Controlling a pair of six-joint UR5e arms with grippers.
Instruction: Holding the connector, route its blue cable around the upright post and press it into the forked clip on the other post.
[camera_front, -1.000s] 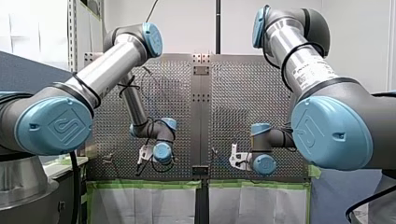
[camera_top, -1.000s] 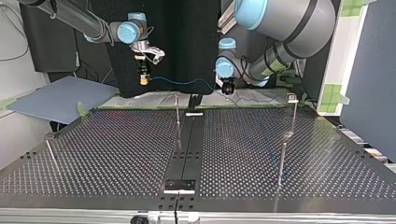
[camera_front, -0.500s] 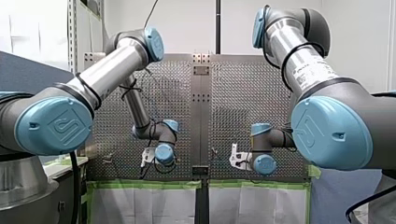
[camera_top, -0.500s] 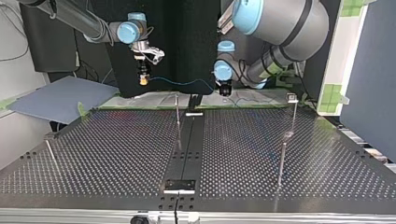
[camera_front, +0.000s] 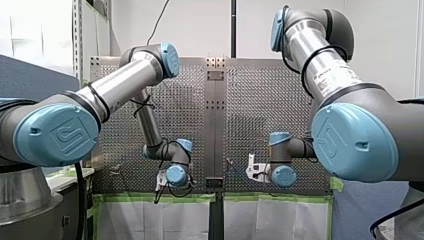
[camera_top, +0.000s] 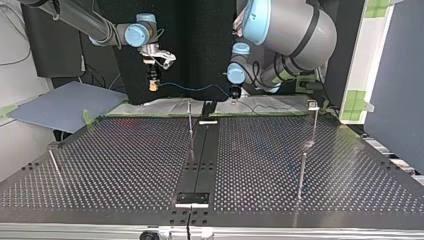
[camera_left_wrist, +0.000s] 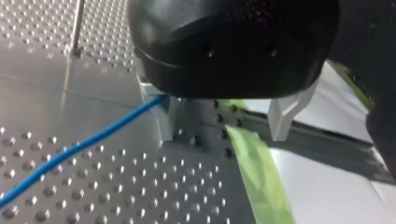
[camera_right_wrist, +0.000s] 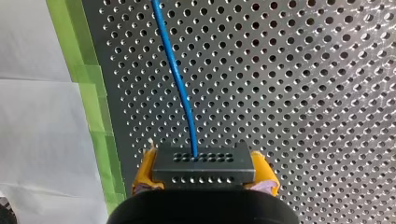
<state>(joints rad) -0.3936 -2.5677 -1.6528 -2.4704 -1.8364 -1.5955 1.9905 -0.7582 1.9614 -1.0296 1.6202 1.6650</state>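
In the top view, the cable (camera_top: 192, 89) is hung between the right tool (camera_top: 153, 87) at the left and the left tool (camera_top: 234, 95) at the middle, above the far edge of the table (camera_top: 125, 165). A post (camera_top: 190, 122) is placed just before it, and a second post (camera_top: 313, 122) further right.

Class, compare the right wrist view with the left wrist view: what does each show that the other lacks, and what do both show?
Only the right wrist view: my right gripper, its yellow pads shut on the connector. Only the left wrist view: my left gripper, metal fingers apart, and an upright post. Both: the blue cable, green tape and the perforated table.
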